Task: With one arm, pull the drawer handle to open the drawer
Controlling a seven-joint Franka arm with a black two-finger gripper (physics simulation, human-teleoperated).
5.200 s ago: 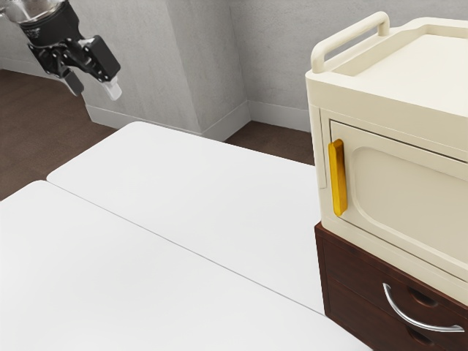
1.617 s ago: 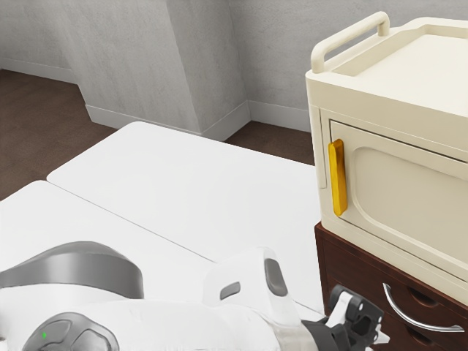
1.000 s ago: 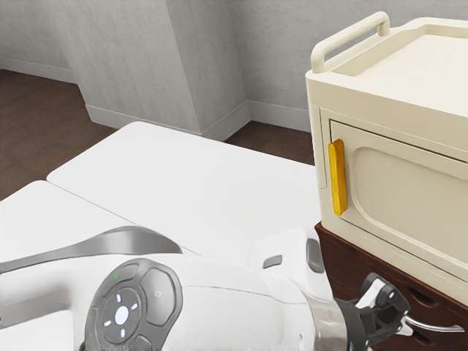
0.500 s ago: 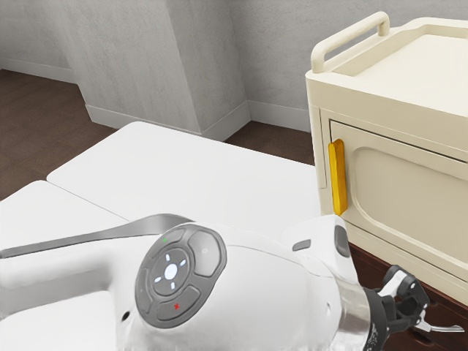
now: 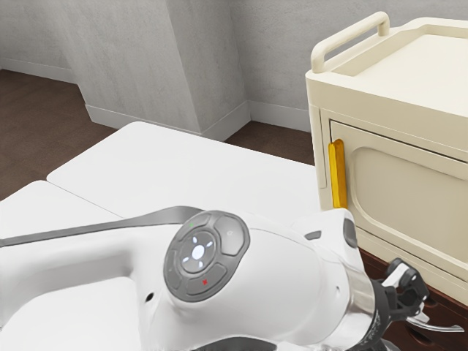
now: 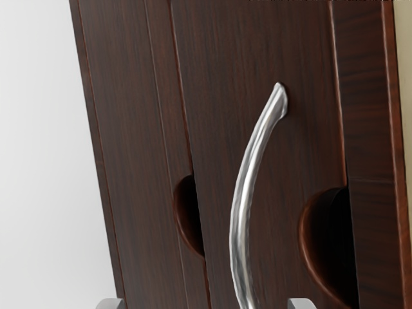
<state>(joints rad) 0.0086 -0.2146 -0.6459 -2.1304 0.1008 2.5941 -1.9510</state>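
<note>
So my fingers (image 6: 206,304) are spread by the curved metal handle (image 5: 439,327), exterior view's four o'clock, but drawer (image 6: 219,116) looks shut, grip and pull to go.

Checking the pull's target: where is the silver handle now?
The silver handle is low at the exterior view's right, on the dark drawer, by the pincer, below the cream cabinet.

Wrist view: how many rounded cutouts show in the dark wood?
2. One cutout lies between the silver handle and the cream cabinet, the other across the handle from it. More may be out of view.
</note>
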